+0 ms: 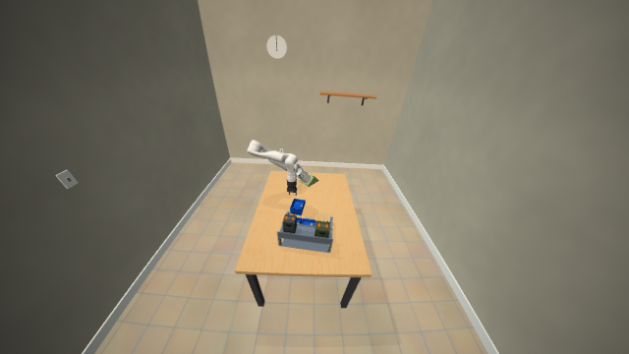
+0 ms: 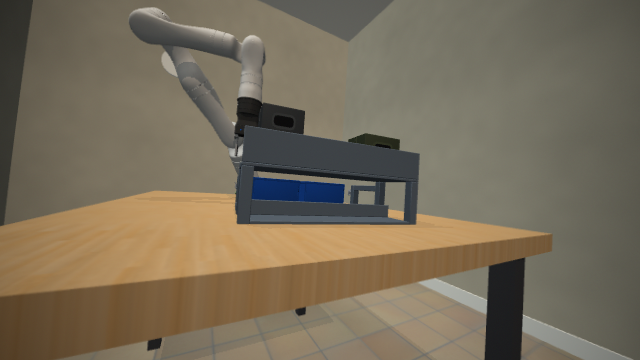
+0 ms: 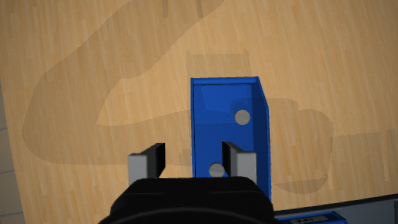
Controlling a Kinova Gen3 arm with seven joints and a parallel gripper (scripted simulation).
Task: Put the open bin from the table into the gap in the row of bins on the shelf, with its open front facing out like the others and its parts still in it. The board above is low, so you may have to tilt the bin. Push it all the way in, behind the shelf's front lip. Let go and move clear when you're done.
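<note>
The blue open bin [image 1: 298, 206] [image 3: 215, 100] lies on the table with two round grey parts [image 3: 242, 117] [image 3: 216, 170] in it. My gripper [image 1: 292, 193] [image 2: 236, 152] [image 3: 193, 154] is open and empty above the bin; in the wrist view the left finger is outside its left edge and the right finger over its inside. The grey shelf [image 1: 324, 240] [image 2: 330, 155] [image 3: 380, 207] stands beside the bin. Blue bins [image 1: 309, 222] [image 2: 275, 190] [image 2: 324, 192] [image 3: 310, 217] stand in it under the low board; the exterior view shows open space right of them. The board partly hides the row.
A black box [image 1: 289, 223] [image 2: 267, 117] and a dark green box [image 1: 322, 229] [image 2: 370, 141] stand on top of the shelf, near its two ends. A green-edged object [image 1: 310, 179] is beside the arm at the far part of the table [image 1: 344, 261] [image 2: 150, 250].
</note>
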